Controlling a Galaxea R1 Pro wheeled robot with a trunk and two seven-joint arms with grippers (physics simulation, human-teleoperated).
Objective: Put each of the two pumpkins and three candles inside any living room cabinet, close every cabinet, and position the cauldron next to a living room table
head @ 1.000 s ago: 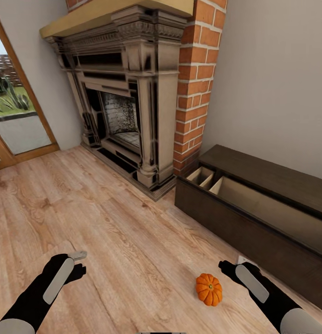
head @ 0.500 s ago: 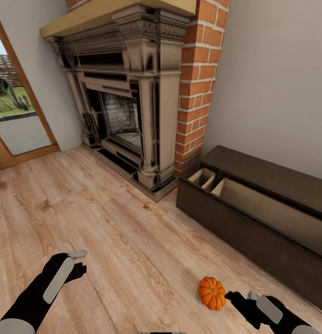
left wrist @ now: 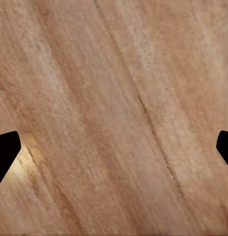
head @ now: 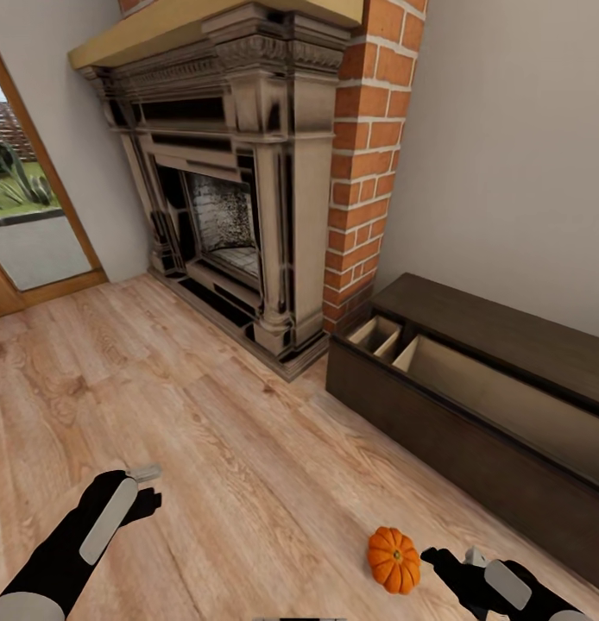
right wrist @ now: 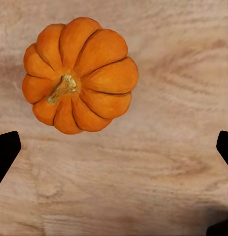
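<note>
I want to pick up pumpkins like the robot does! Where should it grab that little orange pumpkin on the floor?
Probably around its round ribbed sides, coming straight down from above. The pumpkin sits upright on the wood floor with its stem pointing up, and the open right gripper is beside it, so its fingers could close across the middle.

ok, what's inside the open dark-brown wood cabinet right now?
The long dark-brown wood cabinet shows pale beige compartments with dividers, nothing visible in them. Its front panel hides the compartment floors, so low items can't be ruled out.
</note>
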